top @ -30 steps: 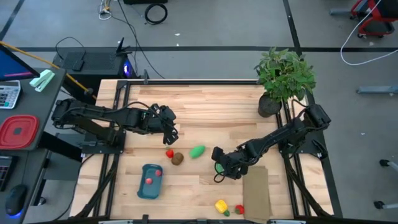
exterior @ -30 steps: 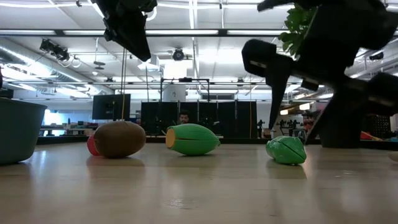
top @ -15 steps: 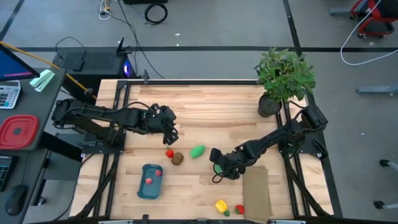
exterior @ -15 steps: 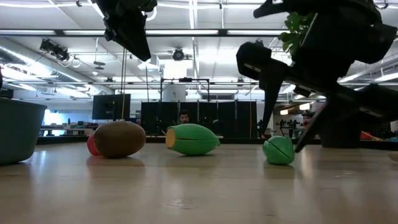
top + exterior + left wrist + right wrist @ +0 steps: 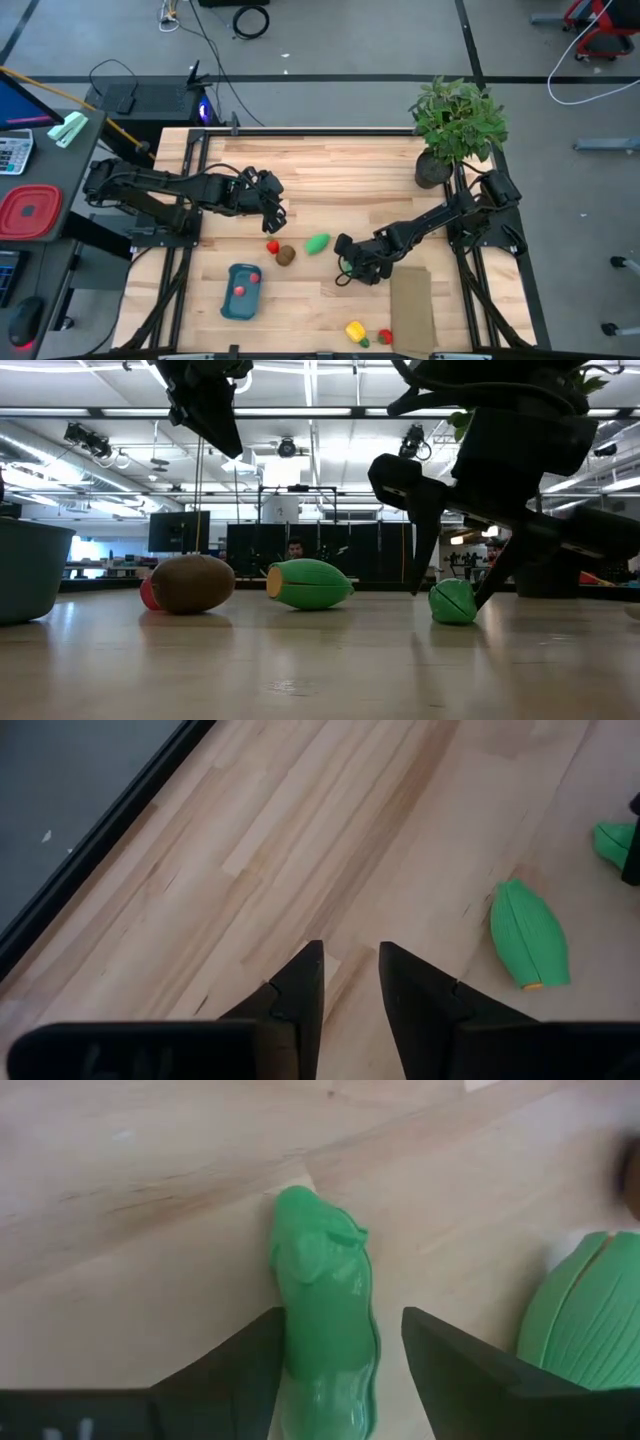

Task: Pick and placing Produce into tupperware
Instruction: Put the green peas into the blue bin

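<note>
Produce piece, a small green one (image 5: 325, 1320), lies on the counter (image 5: 330, 170) between the spread fingers of the right gripper (image 5: 335, 1370), not yet pinched. Next: close, lift, carry to the tupperware (image 5: 241, 291). Left gripper (image 5: 350, 985) hangs slightly parted, empty.

This is a robotics lab inside a large open industrial hall. The wooden table (image 5: 330, 170) sits in a dark metal frame on a grey concrete floor, with cables (image 5: 250, 20) trailing behind it. Beyond the table, the low view shows long ceiling light strips (image 5: 300, 412), exposed ducting and dark monitors (image 5: 180, 530). Beside the table's left edge stands a desk with a calculator (image 5: 12, 150).
</note>
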Controlling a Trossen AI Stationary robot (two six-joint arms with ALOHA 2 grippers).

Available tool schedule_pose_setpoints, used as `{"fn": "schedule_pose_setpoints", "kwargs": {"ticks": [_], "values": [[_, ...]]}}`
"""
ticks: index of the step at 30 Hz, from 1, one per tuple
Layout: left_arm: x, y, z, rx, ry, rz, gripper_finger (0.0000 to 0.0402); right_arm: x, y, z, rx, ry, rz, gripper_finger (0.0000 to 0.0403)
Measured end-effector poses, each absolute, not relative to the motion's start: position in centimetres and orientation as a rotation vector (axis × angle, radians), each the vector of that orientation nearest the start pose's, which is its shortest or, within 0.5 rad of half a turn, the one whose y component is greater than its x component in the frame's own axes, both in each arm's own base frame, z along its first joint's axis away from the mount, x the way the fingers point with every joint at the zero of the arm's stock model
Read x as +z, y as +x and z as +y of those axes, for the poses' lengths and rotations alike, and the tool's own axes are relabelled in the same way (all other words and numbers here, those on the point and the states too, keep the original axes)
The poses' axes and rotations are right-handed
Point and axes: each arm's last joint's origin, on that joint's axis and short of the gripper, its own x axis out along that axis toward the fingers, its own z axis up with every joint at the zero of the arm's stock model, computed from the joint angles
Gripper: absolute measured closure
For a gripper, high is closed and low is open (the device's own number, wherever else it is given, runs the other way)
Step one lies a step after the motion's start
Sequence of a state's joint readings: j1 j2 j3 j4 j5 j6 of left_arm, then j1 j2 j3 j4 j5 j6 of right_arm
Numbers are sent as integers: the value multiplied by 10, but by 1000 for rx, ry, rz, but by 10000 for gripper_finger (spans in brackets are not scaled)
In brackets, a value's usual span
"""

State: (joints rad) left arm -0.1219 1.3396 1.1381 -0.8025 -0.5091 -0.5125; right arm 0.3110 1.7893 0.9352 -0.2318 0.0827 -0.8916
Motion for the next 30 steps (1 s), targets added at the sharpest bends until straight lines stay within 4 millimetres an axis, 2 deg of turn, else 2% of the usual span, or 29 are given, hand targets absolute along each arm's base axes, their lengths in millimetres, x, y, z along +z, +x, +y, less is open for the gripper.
{"fn": "schedule_pose_setpoints", "kwargs": {"ticks": [5,14,18,24,30], "values": [[292,261,-18,584,-153,836,296,130,314,96,652,-919,932,216],[296,262,-18,578,-167,802,298,130,315,98,631,-782,936,289],[302,257,-17,574,-176,778,302,131,317,99,610,-756,910,287],[319,242,-15,562,-202,713,301,138,327,102,567,-743,786,261],[341,218,-12,546,-234,611,306,155,342,103,471,-746,620,279]]}}
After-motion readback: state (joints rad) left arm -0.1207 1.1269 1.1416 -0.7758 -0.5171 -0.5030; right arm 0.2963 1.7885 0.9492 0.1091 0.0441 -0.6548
